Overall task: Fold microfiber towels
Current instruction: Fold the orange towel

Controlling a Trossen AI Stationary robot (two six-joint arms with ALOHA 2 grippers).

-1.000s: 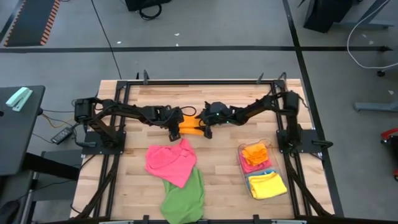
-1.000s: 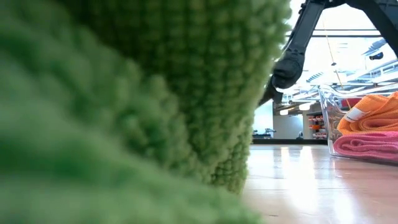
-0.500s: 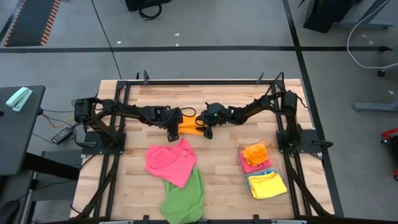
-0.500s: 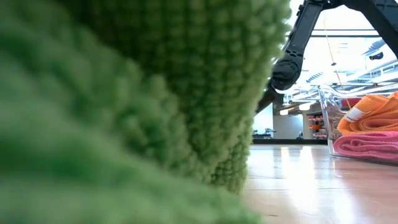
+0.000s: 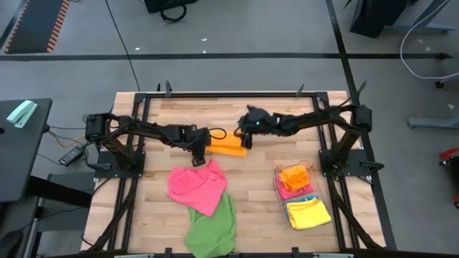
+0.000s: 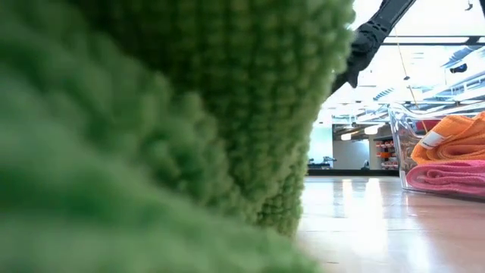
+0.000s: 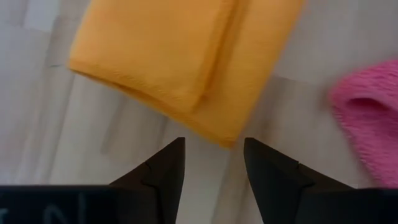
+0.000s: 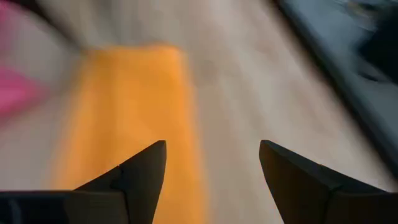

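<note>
A folded orange towel (image 5: 226, 147) lies flat on the wooden table, between my two grippers. My left gripper (image 5: 200, 150) is open at the towel's left end; in the left wrist view its fingers (image 7: 213, 148) stand just short of the orange towel's (image 7: 186, 56) near corner. My right gripper (image 5: 246, 135) is open and empty, raised above the towel's far right end; the right wrist view (image 8: 211, 152) looks down on the orange towel (image 8: 134, 118). A crumpled pink towel (image 5: 195, 185) lies on the table, overlapping a green towel (image 5: 214, 226) at the near edge.
A clear bin (image 5: 313, 188) at the right holds folded orange, pink, yellow and blue towels. In the low view the green towel (image 6: 151, 136) fills the left, with the bin (image 6: 402, 144) at the right. A black frame rims the table.
My right gripper has risen off the orange towel's right end and gone toward the table's far right. The orange towel stays flat on the table, and more of it now shows.
</note>
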